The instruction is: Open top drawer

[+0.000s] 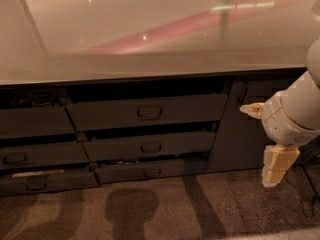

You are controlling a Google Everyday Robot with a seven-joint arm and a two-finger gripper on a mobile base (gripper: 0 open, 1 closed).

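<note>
Your gripper (256, 145) hangs in front of the dark cabinet door (225, 146), with bare speckled floor (220, 209) below it. Its pale, blocky jaws are spread wide and hold nothing. The top drawer (110, 116) is near, left of the jaws: a long, flat, dark grey front with a small loop handle (149, 112), under the shiny desk (150, 59) edge.
</note>
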